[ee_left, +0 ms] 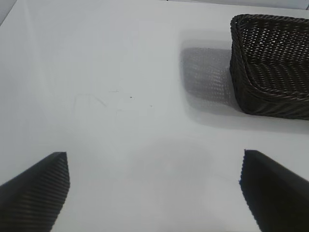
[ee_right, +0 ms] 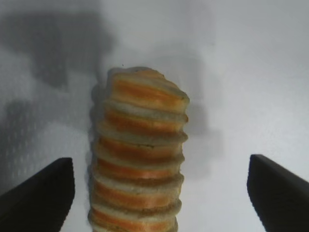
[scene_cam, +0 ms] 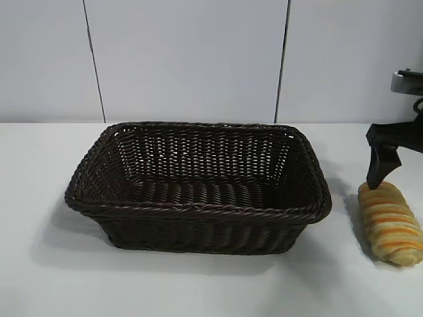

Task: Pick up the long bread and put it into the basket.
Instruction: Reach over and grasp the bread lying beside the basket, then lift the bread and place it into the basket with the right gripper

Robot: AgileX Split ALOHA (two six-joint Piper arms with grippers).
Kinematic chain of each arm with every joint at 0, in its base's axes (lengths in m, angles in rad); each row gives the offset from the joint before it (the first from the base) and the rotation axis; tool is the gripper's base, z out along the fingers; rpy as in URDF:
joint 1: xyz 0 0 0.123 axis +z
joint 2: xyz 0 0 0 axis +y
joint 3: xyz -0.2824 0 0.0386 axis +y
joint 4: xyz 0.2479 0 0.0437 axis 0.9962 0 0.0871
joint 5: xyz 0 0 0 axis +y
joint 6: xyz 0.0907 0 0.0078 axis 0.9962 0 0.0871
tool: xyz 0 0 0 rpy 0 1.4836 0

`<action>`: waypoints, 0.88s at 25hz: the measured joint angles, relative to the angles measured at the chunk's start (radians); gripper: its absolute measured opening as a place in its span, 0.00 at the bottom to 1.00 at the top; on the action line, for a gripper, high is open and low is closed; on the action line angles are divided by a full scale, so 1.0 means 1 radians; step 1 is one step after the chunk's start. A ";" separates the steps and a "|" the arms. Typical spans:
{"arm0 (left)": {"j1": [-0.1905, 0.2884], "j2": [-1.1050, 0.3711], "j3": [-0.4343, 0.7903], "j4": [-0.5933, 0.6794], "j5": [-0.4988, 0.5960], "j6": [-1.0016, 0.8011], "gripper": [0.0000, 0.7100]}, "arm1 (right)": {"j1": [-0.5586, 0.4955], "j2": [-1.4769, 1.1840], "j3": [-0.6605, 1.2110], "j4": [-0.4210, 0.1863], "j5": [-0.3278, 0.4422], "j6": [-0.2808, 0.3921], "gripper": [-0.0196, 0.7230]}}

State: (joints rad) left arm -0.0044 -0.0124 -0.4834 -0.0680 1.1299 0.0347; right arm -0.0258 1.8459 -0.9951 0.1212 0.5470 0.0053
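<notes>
Jaws of the right gripper point(ee_right: 159, 193) are standing wide apart to either side of the long bread point(ee_right: 140, 159), gripping nothing yet; that straddle is what a squeeze across the loaf's narrow width calls for. Its wrist view is showing clear table point(ee_right: 241, 72) between each finger and the crust, which the exterior view cannot settle: there one dark finger point(scene_cam: 382, 165) is hanging at the loaf's far end, the bread lying on the table just right of the basket point(scene_cam: 198, 210). Farther left, the left gripper point(ee_left: 154, 193) is idling with its jaws spread wide over bare table, the empty basket's corner ahead of it.
</notes>
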 joint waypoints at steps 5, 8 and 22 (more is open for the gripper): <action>0.000 0.000 0.000 0.000 0.000 0.001 0.98 | 0.000 0.005 0.000 0.018 -0.009 0.035 0.28; 0.000 0.000 0.000 0.000 0.000 0.001 0.98 | 0.000 0.005 0.000 0.018 -0.009 0.043 0.15; 0.000 0.000 0.000 0.000 0.000 0.001 0.98 | 0.000 -0.161 -0.140 0.017 0.201 0.047 0.14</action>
State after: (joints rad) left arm -0.0044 -0.0124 -0.4834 -0.0680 1.1299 0.0355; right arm -0.0258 1.6850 -1.1347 0.1381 0.7483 0.0526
